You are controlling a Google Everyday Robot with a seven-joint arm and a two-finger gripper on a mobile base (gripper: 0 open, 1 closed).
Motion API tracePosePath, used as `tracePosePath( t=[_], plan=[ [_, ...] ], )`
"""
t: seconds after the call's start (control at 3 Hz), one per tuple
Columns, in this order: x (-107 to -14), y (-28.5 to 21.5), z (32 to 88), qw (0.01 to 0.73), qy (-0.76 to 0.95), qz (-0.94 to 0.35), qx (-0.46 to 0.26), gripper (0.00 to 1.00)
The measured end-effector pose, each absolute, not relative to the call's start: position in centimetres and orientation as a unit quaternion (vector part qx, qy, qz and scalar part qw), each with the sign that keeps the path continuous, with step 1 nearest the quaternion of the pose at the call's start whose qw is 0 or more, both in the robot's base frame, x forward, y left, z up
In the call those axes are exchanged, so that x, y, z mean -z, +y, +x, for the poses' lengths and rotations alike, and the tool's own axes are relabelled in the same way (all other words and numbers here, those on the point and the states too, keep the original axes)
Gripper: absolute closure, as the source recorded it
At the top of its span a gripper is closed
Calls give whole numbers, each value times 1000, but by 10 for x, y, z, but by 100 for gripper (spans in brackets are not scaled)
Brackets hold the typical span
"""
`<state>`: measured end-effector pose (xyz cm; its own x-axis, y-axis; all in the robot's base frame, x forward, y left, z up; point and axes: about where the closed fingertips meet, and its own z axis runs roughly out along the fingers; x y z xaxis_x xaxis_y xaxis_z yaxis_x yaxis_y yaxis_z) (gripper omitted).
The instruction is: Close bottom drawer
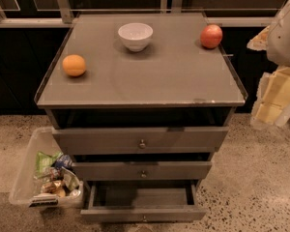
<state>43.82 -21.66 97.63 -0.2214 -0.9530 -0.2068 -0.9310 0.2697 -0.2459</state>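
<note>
The bottom drawer (142, 212) of the grey-brown cabinet (140, 88) is pulled far out, and its inside shows empty. Its small round knob (144, 219) sits at the centre of the front, near the lower edge of the camera view. My arm comes in at the right edge, white and pale yellow. My gripper (274, 103) hangs beside the cabinet's right side, well above and to the right of the bottom drawer, touching nothing.
The top drawer (141, 140) and middle drawer (142, 170) stand slightly out. On the cabinet top are a white bowl (135, 35), an orange (74, 65) and a red apple (211, 36). A clear bin (46, 170) with packets stands on the speckled floor at the left.
</note>
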Motion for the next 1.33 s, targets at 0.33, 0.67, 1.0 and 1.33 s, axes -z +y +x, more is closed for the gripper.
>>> tracePosePath(
  t=[0.33,0.67,1.0,1.33],
  plan=[
    [-976,-217,438,159,781,-603,35,0],
    [-958,-222,422,176,787,-591,16,0],
    [-922,-226,386,221,806,-549,-24,0],
    [-878,-226,354,273,832,-477,-67,0]
  ],
)
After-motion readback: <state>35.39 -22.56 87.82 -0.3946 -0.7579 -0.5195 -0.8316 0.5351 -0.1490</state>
